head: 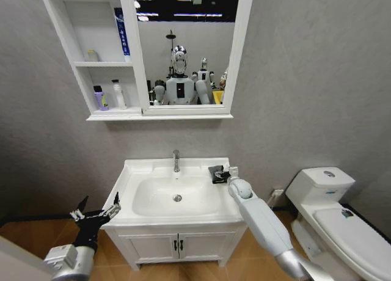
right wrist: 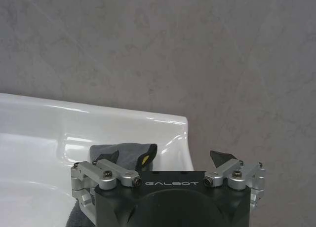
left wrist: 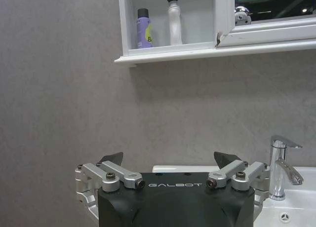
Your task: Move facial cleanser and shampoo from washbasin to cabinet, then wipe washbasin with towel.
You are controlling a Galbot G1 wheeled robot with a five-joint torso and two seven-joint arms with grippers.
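Towel (head: 218, 173), dark and folded, lies on the washbasin's (head: 131, 218) back right corner at about 2 o'clock from the drain (head: 177, 198), directly under the right gripper (head: 226, 171), whose fingers stand spread over the cloth without closing on it. A clean pickup looks to call for a straight descent and a pinch across the fold, keeping clear of the raised rim and the wall close behind. The left gripper (head: 98, 213) hangs open off the basin's front left corner at 8 o'clock. The chrome tap (head: 176, 160) stands at 12 o'clock; on the cabinet's (head: 131, 67) lower shelf sit a purple bottle (head: 100, 98) and a white bottle (head: 118, 94). A toilet (head: 339, 223) sits at 3 o'clock.
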